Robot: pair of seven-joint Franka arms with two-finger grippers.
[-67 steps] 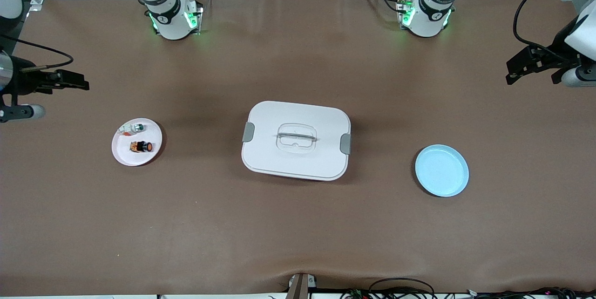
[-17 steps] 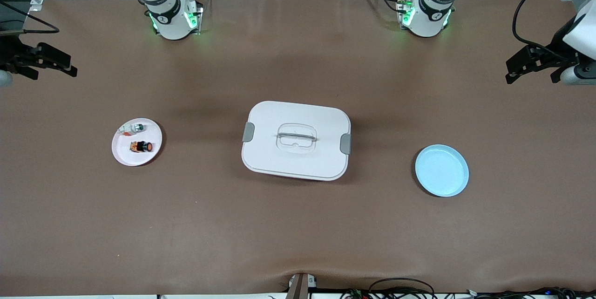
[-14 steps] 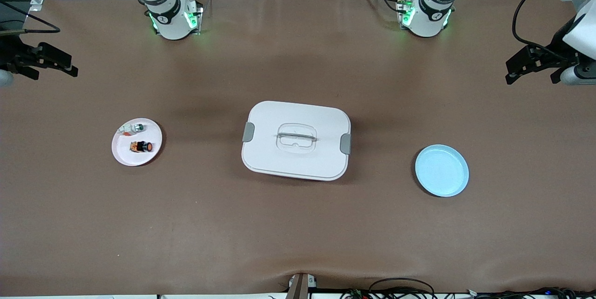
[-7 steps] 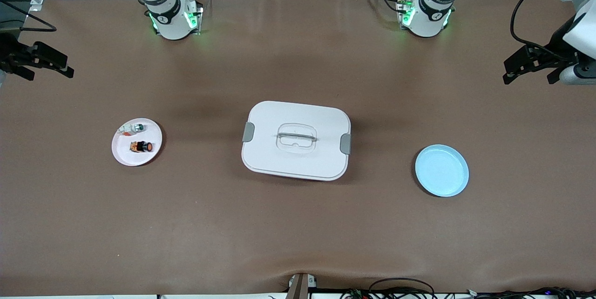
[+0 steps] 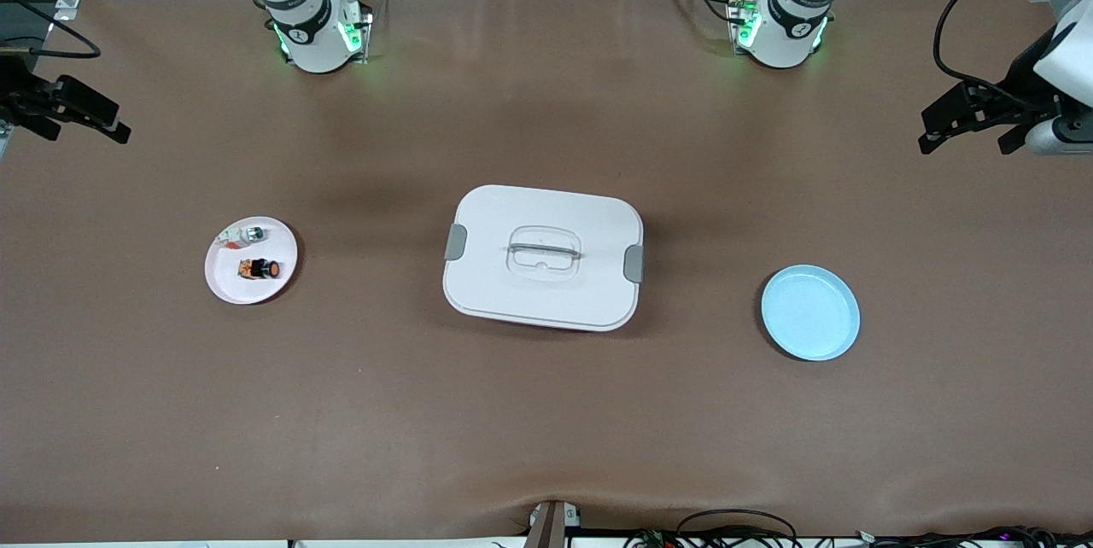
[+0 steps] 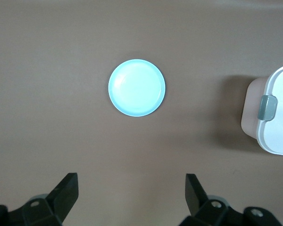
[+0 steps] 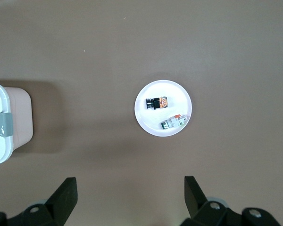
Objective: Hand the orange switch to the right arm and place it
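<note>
The orange switch lies on its side on a small white plate toward the right arm's end of the table. In the right wrist view the orange switch shows on that white plate, well away from the fingers. My right gripper hangs open and empty over the table's edge at the right arm's end; its own view shows the gripper with nothing between the jaws. My left gripper hangs open and empty over the left arm's end, also seen in its own view.
A white-and-silver part shares the white plate. A white lidded box with grey latches sits mid-table. A light blue plate lies toward the left arm's end, and it shows in the left wrist view.
The right gripper has drifted a little toward the table's edge at its own end. The left gripper has stayed about where it was. The switch, plates and box have not moved.
</note>
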